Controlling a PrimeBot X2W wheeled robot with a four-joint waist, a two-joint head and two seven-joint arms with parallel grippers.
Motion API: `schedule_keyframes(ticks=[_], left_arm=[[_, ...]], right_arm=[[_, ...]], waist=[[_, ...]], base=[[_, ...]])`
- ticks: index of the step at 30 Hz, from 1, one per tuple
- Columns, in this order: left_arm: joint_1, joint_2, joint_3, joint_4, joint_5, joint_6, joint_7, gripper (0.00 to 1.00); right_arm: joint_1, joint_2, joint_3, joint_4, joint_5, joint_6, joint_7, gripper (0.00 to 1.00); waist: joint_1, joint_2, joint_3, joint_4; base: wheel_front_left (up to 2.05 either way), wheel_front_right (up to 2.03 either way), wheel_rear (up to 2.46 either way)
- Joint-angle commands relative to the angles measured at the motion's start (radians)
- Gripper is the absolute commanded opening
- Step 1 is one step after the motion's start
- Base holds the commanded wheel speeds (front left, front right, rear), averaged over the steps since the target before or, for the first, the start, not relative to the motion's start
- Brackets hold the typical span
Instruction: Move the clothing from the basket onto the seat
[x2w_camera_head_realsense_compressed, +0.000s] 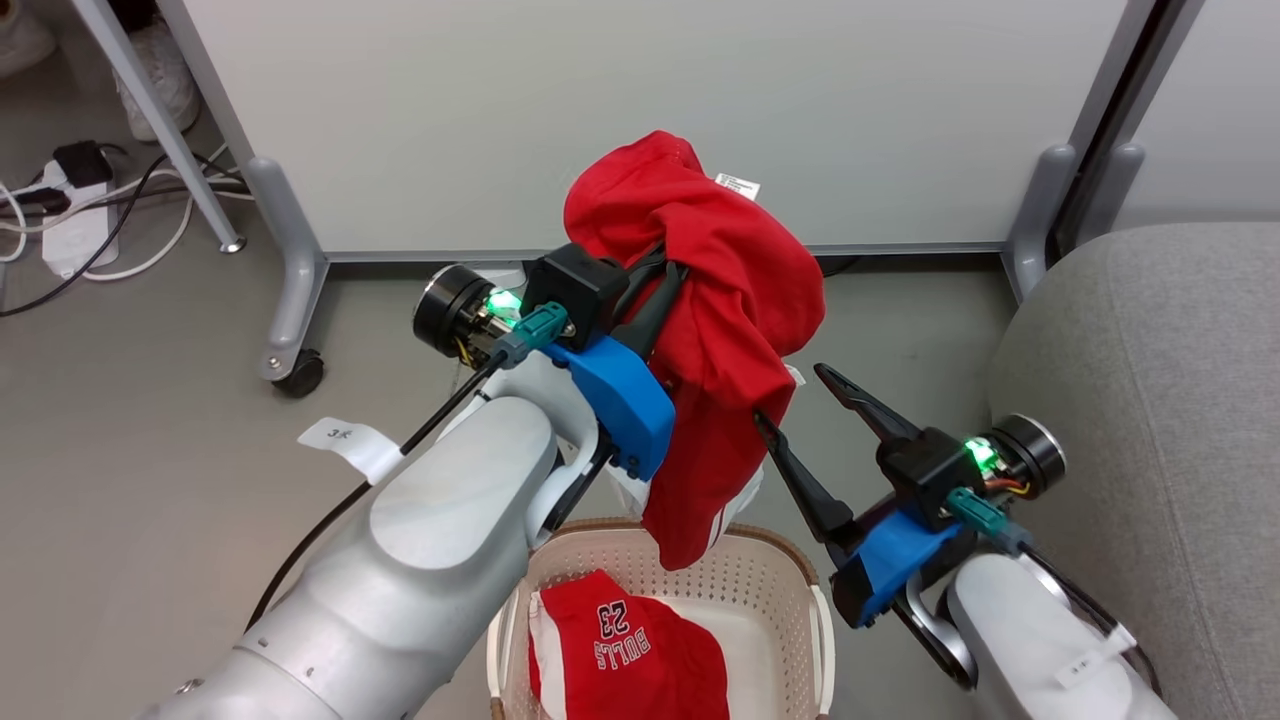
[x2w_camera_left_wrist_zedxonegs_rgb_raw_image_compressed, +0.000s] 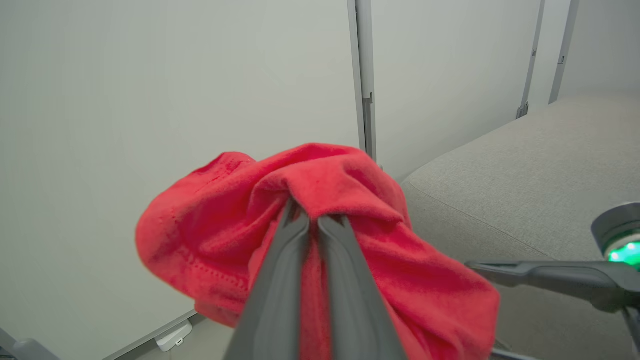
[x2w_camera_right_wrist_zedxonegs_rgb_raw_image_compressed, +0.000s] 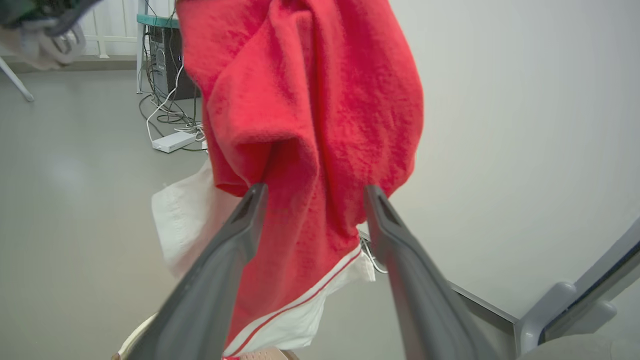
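Note:
A red garment (x2w_camera_head_realsense_compressed: 720, 290) with a white tag hangs above the basket (x2w_camera_head_realsense_compressed: 780, 548), with my left gripper (x2w_camera_head_realsense_compressed: 668, 278) shut on it. In the left wrist view the closed fingers (x2w_camera_left_wrist_zedxonegs_rgb_raw_image_compressed: 287, 235) pinch a fold of the red garment (x2w_camera_left_wrist_zedxonegs_rgb_raw_image_compressed: 200, 235). A second piece of clothing, a red "BULLS 23" jersey (x2w_camera_head_realsense_compressed: 625, 650), lies in the basket. My right gripper (x2w_camera_head_realsense_compressed: 790, 395) stands open just right of the hanging cloth. In the right wrist view the right gripper (x2w_camera_right_wrist_zedxonegs_rgb_raw_image_compressed: 315, 192) frames the red garment (x2w_camera_right_wrist_zedxonegs_rgb_raw_image_compressed: 310, 100) without touching it. The light-grey seat (x2w_camera_head_realsense_compressed: 1150, 400) is at the right.
A pale partition panel (x2w_camera_head_realsense_compressed: 650, 100) on grey wheeled legs (x2w_camera_head_realsense_compressed: 290, 300) stands behind the basket. Cables and a power strip (x2w_camera_head_realsense_compressed: 75, 230) lie on the floor at the far left. The left wrist view shows the seat (x2w_camera_left_wrist_zedxonegs_rgb_raw_image_compressed: 525, 165) beside the panel.

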Motion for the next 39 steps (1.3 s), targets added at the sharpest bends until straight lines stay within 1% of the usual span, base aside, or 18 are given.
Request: schedule_keyframes(ticks=[1,3,7,12,13,14,15,21,39], left_arm=[[-0.028,-0.008,-0.002,-0.004,0.001,0.004,-0.004,0.00],[-0.032,-0.015,-0.005,-0.004,0.000,0.004,-0.008,0.00],[-0.043,-0.028,-0.014,-0.002,0.000,0.002,-0.013,0.00],[-0.046,-0.038,-0.021,0.004,-0.004,0.000,-0.021,0.00],[-0.047,-0.039,-0.021,0.007,-0.006,-0.001,-0.023,0.00],[-0.047,-0.039,-0.021,0.007,-0.006,-0.001,-0.023,0.00],[-0.048,-0.040,-0.022,0.010,-0.008,-0.001,-0.025,0.00],[-0.052,-0.045,-0.028,0.028,-0.014,-0.003,-0.035,0.00],[-0.061,-0.049,-0.043,0.057,-0.025,-0.009,-0.046,0.00]], right_arm=[[-0.049,0.001,0.021,0.041,-0.009,0.000,-0.003,1.00],[-0.079,0.002,0.048,0.091,-0.022,0.000,-0.004,1.00],[-0.141,0.025,0.068,0.165,-0.021,0.000,-0.003,1.00],[-0.172,0.053,0.052,0.170,-0.021,0.000,-0.004,1.00],[-0.175,0.057,0.053,0.165,-0.023,0.000,-0.004,0.38],[-0.175,0.057,0.053,0.165,-0.023,0.000,-0.004,0.38],[-0.176,0.060,0.055,0.158,-0.023,0.000,-0.004,0.00],[-0.168,0.066,0.052,0.139,-0.019,0.000,-0.004,0.00],[-0.145,0.057,0.046,0.115,-0.004,0.001,-0.004,0.00]], waist=[[-0.0001,0.0000,0.011,0.011],[-0.0001,0.0000,0.017,0.017],[-0.0001,0.0000,0.025,0.031],[-0.0001,0.0000,0.031,0.041],[-0.0001,0.0000,0.031,0.042],[-0.0001,0.0000,0.031,0.042],[-0.0001,0.0000,0.031,0.043],[-0.0001,0.0000,0.031,0.041],[-0.0001,0.0000,0.030,0.035]], base=[[0.00,0.00,0.00],[0.00,0.00,0.00],[0.00,0.00,0.00],[0.00,0.00,0.00],[0.00,0.00,0.00],[0.00,0.00,0.00],[0.00,0.00,0.00],[0.00,0.00,0.00],[0.00,0.00,0.00]])
